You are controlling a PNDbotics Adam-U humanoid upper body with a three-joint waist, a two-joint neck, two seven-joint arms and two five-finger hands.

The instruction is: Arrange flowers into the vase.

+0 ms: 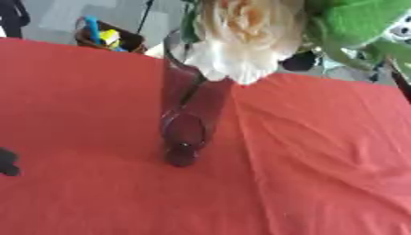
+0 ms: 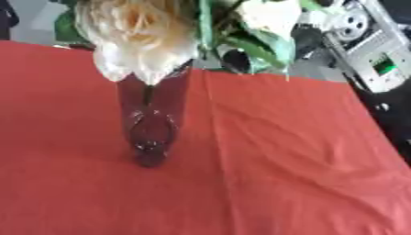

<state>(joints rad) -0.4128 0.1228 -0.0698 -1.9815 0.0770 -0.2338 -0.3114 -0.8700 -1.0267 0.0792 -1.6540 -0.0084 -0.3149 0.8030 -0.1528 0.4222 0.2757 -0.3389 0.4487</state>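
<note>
The cream fabric flower (image 1: 241, 32) fills twelve o'clock, over our purple-tinted glass vase (image 1: 185, 124) on the red-clothed table (image 1: 321, 174). We judge its stem is seated. Neither hand shows, so we cannot tell their state.

The light is bright and even. Both pictures are blurry all over. The pale flower (image 1: 241, 32) looks washed out and fuzzy. The glass vase (image 1: 186, 124) casts only a faint shadow.

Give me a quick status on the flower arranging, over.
Neither hand clearly in view. Cream flower sits in the purple-tinted glass vase, stem inside, vase upright on the red tablecloth. Green leaves crowd the top right; nothing else near the vase.
</note>
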